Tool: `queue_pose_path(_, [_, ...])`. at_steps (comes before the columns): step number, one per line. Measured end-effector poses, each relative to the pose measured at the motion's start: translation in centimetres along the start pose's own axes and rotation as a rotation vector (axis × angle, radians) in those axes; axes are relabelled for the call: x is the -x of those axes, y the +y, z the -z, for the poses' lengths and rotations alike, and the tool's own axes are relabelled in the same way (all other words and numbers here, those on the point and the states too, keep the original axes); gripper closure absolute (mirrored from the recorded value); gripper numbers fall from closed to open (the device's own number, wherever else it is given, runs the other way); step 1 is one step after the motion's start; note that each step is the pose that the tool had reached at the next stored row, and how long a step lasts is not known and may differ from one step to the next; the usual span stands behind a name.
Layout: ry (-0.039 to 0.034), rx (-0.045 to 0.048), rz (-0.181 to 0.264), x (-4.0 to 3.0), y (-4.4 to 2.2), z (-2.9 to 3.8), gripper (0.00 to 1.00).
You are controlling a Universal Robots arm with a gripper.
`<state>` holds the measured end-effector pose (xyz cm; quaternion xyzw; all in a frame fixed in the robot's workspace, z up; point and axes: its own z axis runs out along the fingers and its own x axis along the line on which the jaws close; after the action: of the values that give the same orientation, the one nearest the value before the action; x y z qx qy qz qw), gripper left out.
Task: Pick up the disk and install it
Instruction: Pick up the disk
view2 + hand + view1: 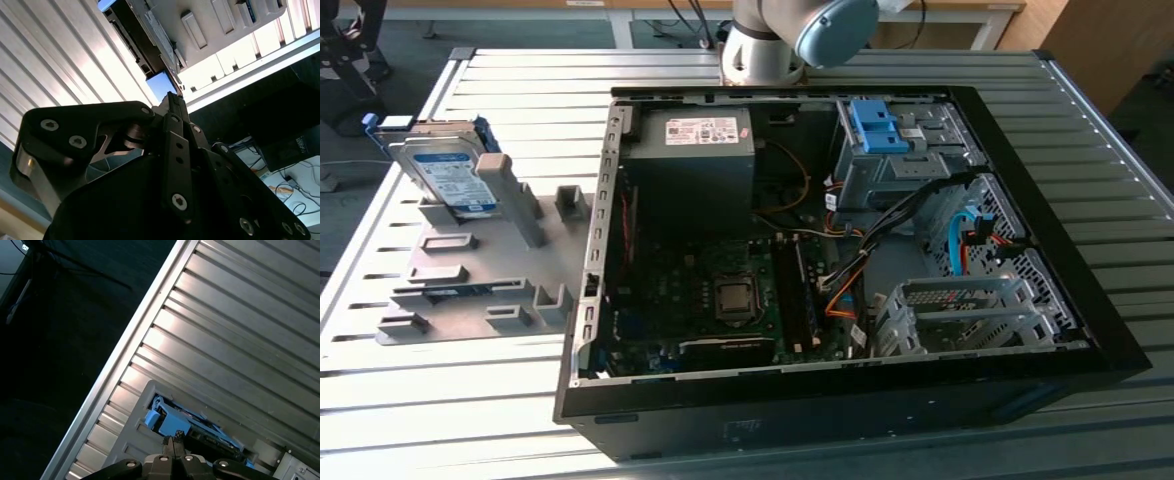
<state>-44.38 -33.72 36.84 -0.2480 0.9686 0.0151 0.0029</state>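
Disk, exterior view: the disk (444, 172) stands tilted on edge in a grey holding rack (467, 290) on the slatted counter (454, 410), at the exterior view's left, outside the open computer case (854, 425).
Case, exterior view: it lies on its side with the panel off. Inside are the grey power-supply box (700, 150), the motherboard (720, 290), a bare blue latch (878, 125) on the upper cage, and a grey metal bay (961, 315) toward the exterior view's right. No silver drive sits in any of them, as far as I can see.
Arm, exterior view: the arm (781, 40) rises behind the case's far edge.
Jaws, second wrist view: closed tip to tip with nothing between them. They point toward the rack (220, 25). A blue corner (161, 86) shows just past the tips, and I take it for the disk's carrier frame. Whether the tips touch it I cannot tell.
Jaws, first wrist view: again pressed together and empty. The disk (170, 424), blue frame showing, sits in the rack beyond the tips, on the counter (240, 340) near its edge.
Done: nothing that shows. The disk is in its rack, not gripped and not lifted.
Left: by my judgement the whole job, meaning the grasp, the carry to the case and the seating in a bay.
Stage: the jaws are near the disk, lined up toward it.
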Motion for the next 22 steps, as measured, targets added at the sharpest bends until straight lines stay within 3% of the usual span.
queue_pose_path(22, [0.0018,0.0009,0.064,0.00,0.00,0.00,0.89])
